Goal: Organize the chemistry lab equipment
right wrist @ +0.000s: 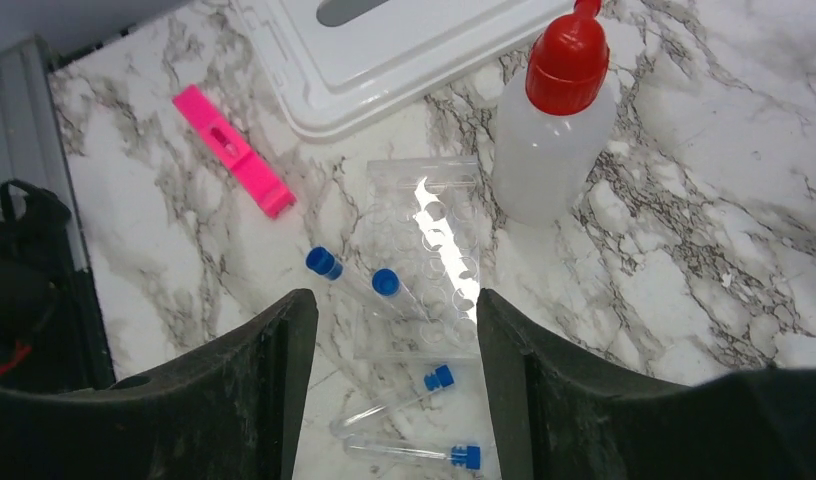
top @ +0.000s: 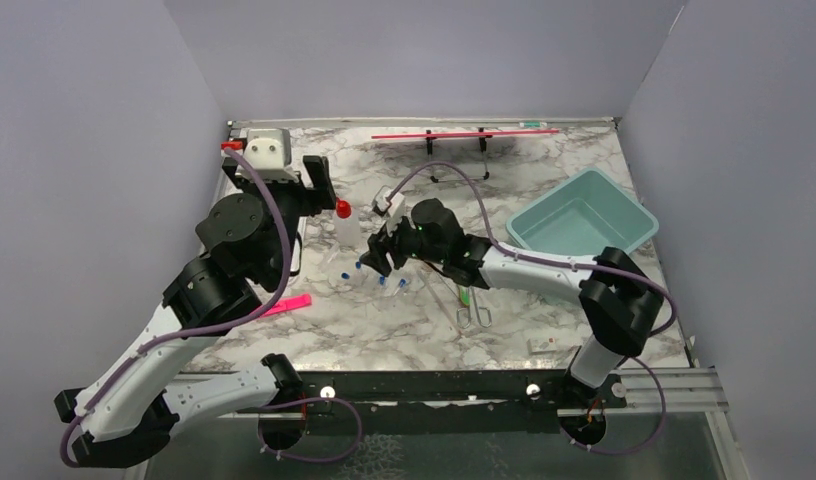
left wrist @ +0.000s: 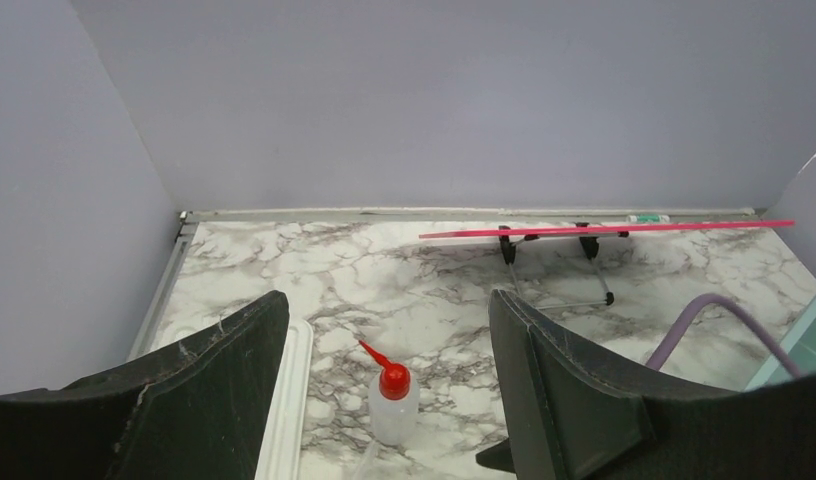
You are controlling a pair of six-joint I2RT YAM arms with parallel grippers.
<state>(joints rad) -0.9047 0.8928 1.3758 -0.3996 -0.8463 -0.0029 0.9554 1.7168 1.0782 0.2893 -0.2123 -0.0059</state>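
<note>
A small clear squeeze bottle (top: 346, 228) with a red nozzle stands on the marble table. My left gripper (top: 322, 190) hovers high above the table, open and empty; in the left wrist view the bottle (left wrist: 393, 402) stands below the open gripper (left wrist: 386, 302). My right gripper (top: 376, 258) is open and empty above several blue-capped tubes (top: 382, 282). In the right wrist view, two tubes (right wrist: 384, 285) lean on a clear rack (right wrist: 424, 260) and two more (right wrist: 439, 378) lie loose between the fingers of that gripper (right wrist: 394, 300). The bottle (right wrist: 554, 130) stands behind the rack. Metal forceps (top: 474, 315) and a green-handled tool (top: 464, 295) lie right of the tubes.
A teal bin (top: 582, 215) sits at the right. A long red rod on a black stand (top: 464, 133) runs along the back. A flat pink strip (top: 284, 305) lies at the left front. A white tray (right wrist: 404, 50) lies left of the bottle, partly under the left arm.
</note>
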